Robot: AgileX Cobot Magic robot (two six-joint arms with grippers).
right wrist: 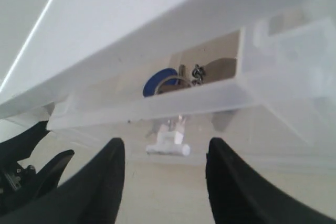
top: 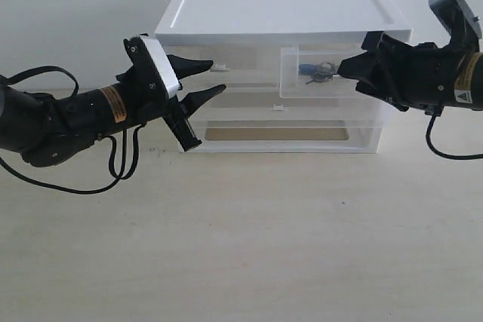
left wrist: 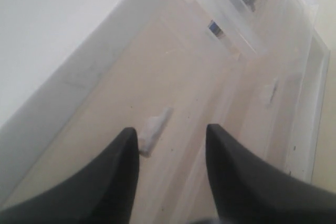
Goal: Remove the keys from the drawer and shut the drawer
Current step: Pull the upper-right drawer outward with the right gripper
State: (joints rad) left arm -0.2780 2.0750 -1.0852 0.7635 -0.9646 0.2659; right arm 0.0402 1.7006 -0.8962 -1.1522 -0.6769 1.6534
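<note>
The drawer (top: pixel 300 88) is the right one of the white unit's top pair, and it stands pulled out. The keys (top: pixel 317 71) lie inside it, blue fob showing. My right gripper (top: pixel 349 65) is open at the drawer's right side, level with the keys. In the right wrist view the drawer's front wall (right wrist: pixel 157 106) crosses the frame. The keys (right wrist: pixel 163 80) show above that wall, and the white tab handle (right wrist: pixel 168 144) sits ahead of the open right gripper (right wrist: pixel 165 150). My left gripper (top: pixel 215 81) is open and empty at the twin left drawer's handle (top: pixel 219 68).
The white unit (top: pixel 279 5) stands at the back of a pale wooden table (top: pixel 241 239). Its full-width drawer (top: pixel 281 130) below is shut. In the left wrist view the twin's tab handle (left wrist: pixel 155 129) lies just beside one finger (left wrist: pixel 118 166). The left gripper (right wrist: pixel 31 156) also shows in the right wrist view.
</note>
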